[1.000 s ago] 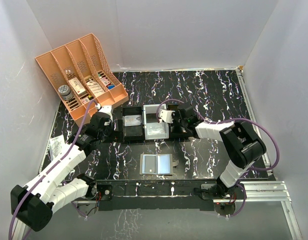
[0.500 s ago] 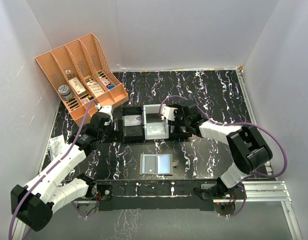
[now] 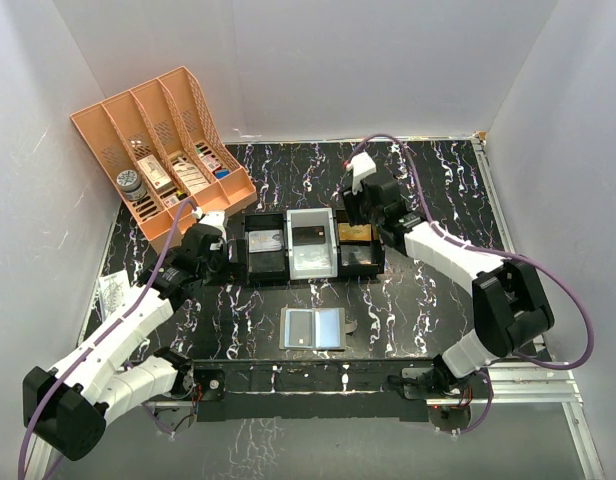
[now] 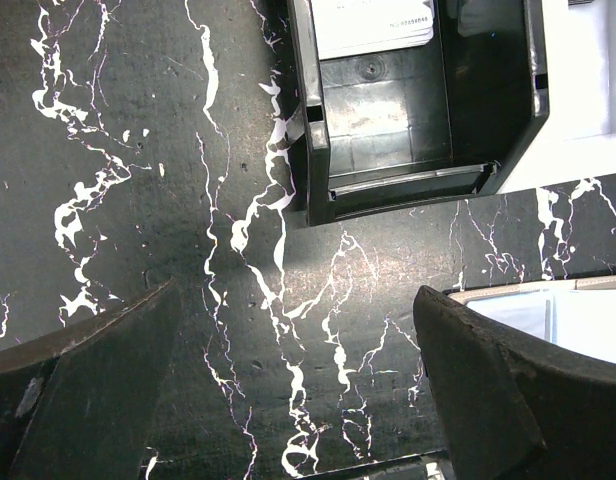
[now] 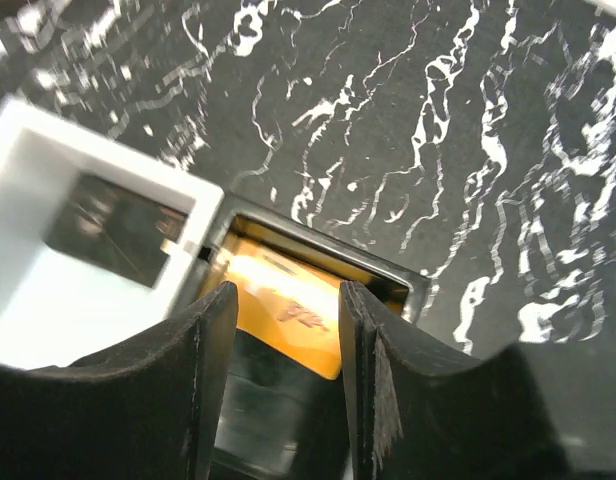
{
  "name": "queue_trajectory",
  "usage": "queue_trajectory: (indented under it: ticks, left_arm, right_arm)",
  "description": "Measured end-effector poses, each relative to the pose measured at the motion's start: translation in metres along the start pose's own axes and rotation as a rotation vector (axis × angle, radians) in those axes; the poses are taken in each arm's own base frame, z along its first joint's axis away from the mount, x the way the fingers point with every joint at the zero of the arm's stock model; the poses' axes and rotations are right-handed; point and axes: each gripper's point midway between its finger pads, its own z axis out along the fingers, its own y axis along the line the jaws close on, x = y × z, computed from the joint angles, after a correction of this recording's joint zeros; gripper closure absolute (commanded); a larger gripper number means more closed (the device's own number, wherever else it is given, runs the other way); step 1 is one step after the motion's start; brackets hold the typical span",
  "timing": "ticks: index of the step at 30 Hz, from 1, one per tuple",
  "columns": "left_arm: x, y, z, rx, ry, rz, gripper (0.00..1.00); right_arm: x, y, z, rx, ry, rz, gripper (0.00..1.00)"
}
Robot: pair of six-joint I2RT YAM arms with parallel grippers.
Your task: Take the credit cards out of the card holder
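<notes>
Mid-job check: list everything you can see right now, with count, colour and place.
card holder: 1, grey with pale-blue faces, open flat at front centre of the table
gold card: 1, gold-orange, in the right black tray
dark card: 1, dark grey, in the white tray
pale card: 1, pale, in the left black tray
black trays: 2, either side of the white tray
white tray: 1, mid-table
rack: 1, peach, far-left corner
boxes: several, labelled, in the rack
jar: 1, grey lid, in the rack
wrapper: 1, clear and crumpled, at the left edge
table: 1, black marble pattern
left end effector: open, by the left black tray
right end effector: open, above the gold card
</notes>
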Motion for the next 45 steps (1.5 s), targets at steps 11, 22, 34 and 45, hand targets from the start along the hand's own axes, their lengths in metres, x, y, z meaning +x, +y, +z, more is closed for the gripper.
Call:
queue_trajectory:
  ticks: [11,22,34,45]
  left_arm:
    - [0.001,0.000,0.001,-0.002,0.005,0.001,0.01]
    - [0.001,0.001,0.001,-0.004,0.005,0.001,0.01]
    - [0.002,0.001,0.002,-0.007,0.011,0.002,0.01]
    - [0.004,0.001,0.004,-0.011,0.021,0.005,0.01]
  right_arm:
    - [0.041,0.026,0.002,0.033,0.250,0.507,0.70]
    - [0.100,0.042,0.011,0.065,0.459,0.565,0.71]
    - [0.105,0.039,0.038,0.104,0.493,0.553,0.64]
    - [0.102,0.034,0.039,0.135,0.484,0.537,0.57]
